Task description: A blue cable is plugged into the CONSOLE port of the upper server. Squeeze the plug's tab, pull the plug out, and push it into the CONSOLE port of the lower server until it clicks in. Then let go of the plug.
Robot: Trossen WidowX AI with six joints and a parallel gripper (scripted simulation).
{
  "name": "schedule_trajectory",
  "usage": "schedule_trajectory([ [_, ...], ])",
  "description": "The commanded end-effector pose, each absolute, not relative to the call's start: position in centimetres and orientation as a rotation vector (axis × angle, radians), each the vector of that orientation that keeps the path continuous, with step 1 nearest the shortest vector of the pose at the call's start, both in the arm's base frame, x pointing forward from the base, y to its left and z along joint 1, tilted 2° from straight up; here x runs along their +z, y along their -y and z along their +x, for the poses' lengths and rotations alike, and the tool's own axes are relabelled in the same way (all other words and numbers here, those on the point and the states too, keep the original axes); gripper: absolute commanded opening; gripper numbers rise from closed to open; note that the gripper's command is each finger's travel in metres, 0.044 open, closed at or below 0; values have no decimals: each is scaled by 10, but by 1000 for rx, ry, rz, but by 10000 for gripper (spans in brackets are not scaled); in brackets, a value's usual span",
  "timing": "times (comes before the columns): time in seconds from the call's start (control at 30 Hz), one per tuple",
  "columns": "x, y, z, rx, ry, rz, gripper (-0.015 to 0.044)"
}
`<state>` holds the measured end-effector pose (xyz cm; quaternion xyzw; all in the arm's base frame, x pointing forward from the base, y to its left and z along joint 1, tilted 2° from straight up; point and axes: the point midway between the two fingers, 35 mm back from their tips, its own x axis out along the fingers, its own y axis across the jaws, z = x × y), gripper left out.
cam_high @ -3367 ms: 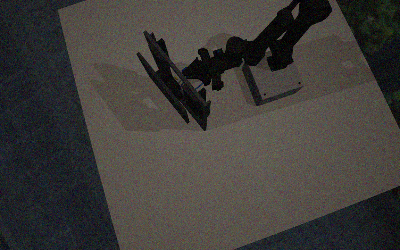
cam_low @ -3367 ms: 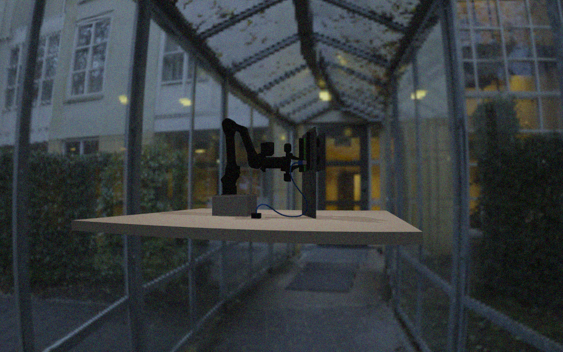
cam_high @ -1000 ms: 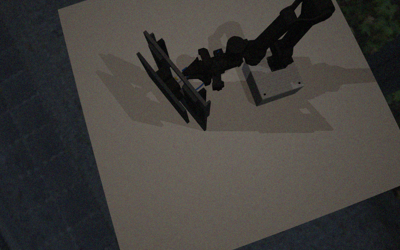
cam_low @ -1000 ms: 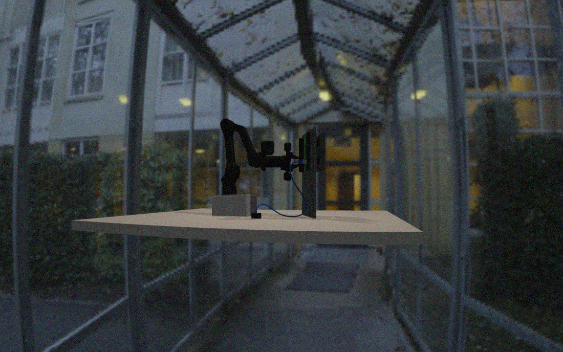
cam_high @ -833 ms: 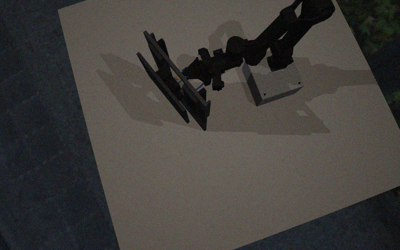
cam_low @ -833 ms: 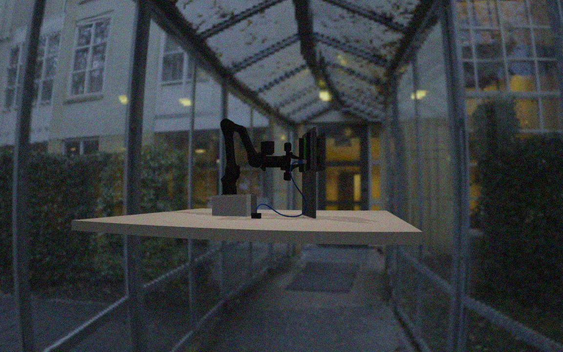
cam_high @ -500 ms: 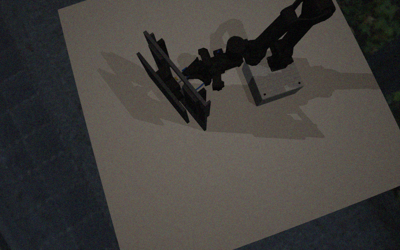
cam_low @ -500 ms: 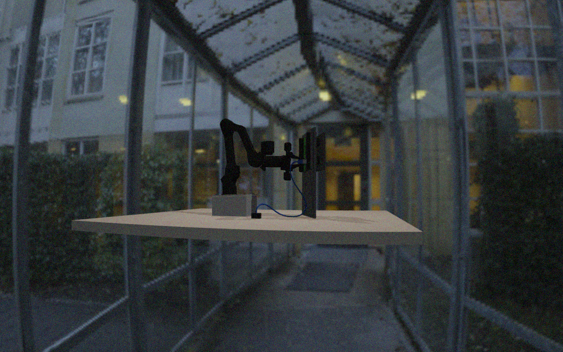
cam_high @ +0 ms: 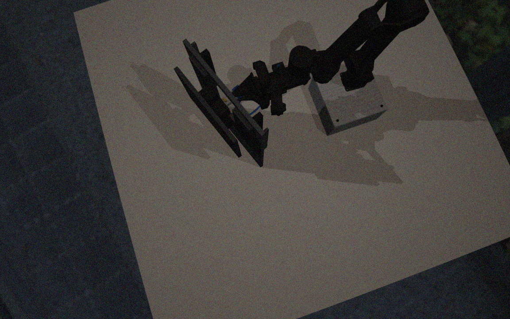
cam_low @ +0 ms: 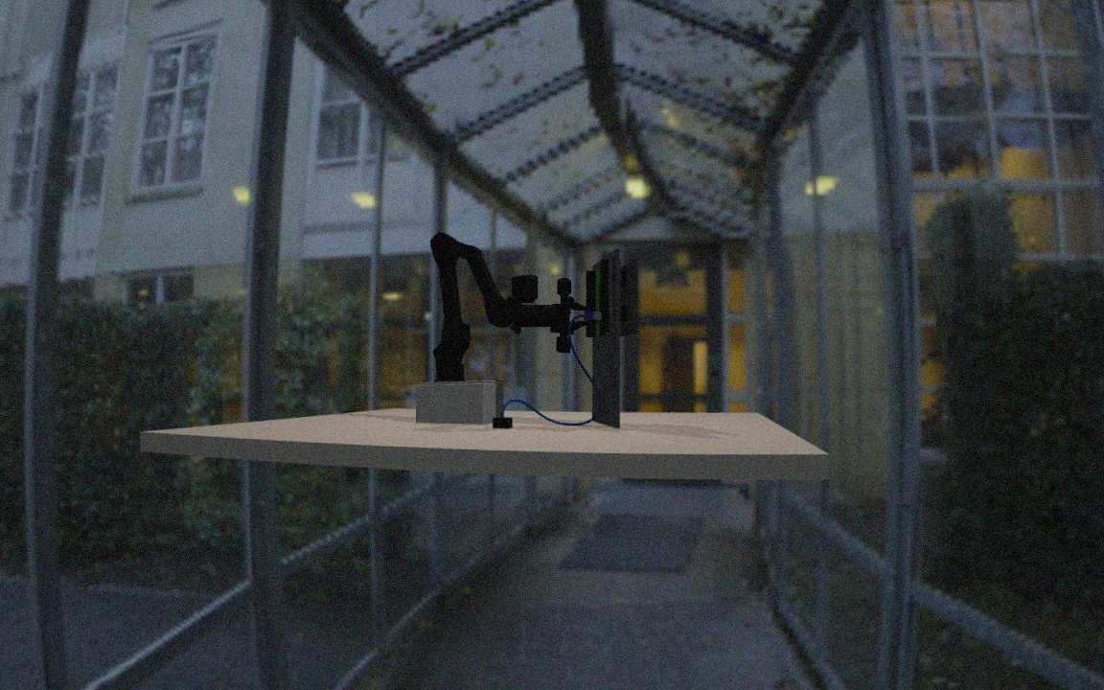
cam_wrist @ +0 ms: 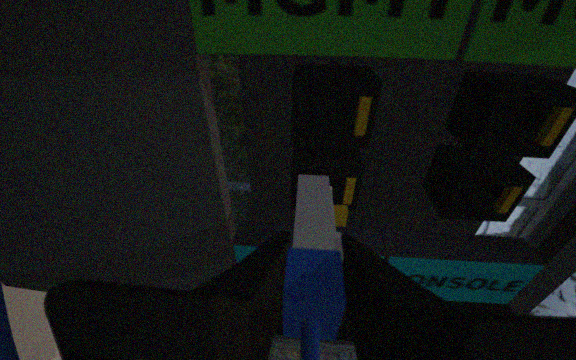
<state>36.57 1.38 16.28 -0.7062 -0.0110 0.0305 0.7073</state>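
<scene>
Pinching blue plug (cam_wrist: 314, 295), gripper (cam_high: 236, 94) (cam_low: 580, 315) (cam_wrist: 314, 242) near dark ports (cam_wrist: 330, 120); seating unclear.

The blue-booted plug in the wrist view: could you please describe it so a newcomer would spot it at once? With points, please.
Find the bright green label strip (cam_wrist: 328, 37) across the top, then look below it, between the two dark jaws at the bottom centre. The plug (cam_wrist: 314, 250) points up the picture there, and only it pairs a pale grey front with a blue back.

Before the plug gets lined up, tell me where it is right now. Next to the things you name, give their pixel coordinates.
The blue plug (cam_wrist: 314, 292) sits low and just right of centre in the wrist view, between the gripper's (cam_wrist: 316, 240) dark fingers, left of the teal CONSOLE label (cam_wrist: 473, 282).
</scene>
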Motion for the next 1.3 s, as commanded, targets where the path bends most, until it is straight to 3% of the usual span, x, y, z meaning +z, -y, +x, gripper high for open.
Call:
schedule_trajectory([
  [0.0, 167, -13, 366, 54, 32, -1570, 0],
  [1.27, 162, -13, 365, 53, 33, -1569, 0],
])
